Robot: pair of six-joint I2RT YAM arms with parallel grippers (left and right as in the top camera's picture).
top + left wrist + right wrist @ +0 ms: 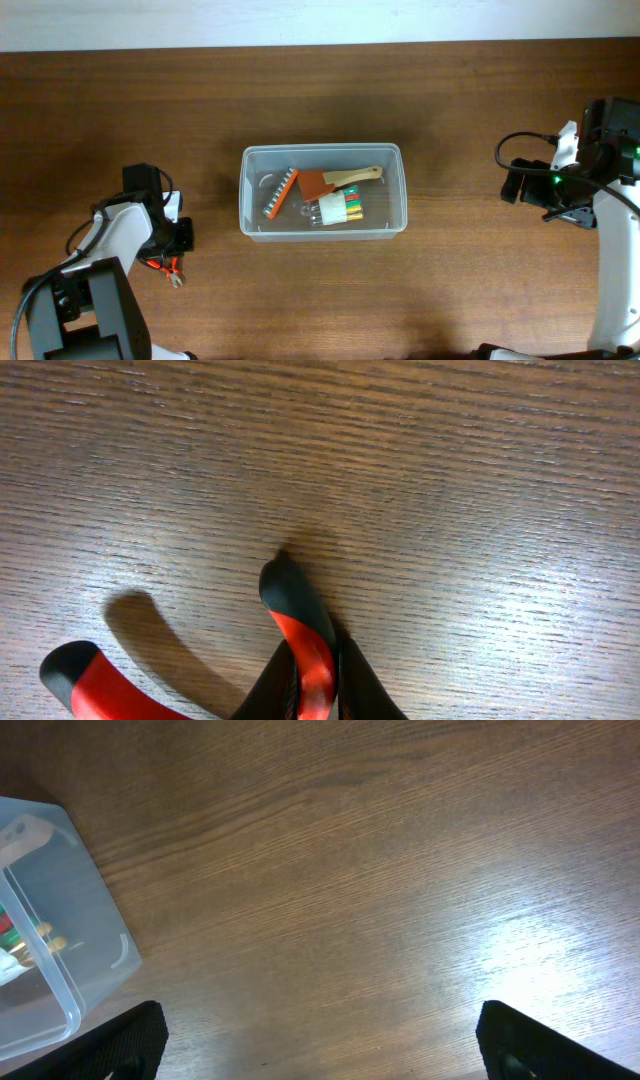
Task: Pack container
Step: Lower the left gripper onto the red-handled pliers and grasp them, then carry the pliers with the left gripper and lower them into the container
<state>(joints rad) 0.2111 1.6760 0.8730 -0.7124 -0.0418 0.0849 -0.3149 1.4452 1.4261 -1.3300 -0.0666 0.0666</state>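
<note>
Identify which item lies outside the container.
The red-and-black-handled pliers, gripped by the left tool. The orange bit rack, wooden-handled scraper and white bundle all lie inside the clear container.

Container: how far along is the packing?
Done: the container already holds an orange bit rack, a scraper and a white bundle of coloured pieces. In hand: the left pincer is shut on red-and-black pliers, well left of the container. Left: getting those in. The right pincer is open and empty.
</note>
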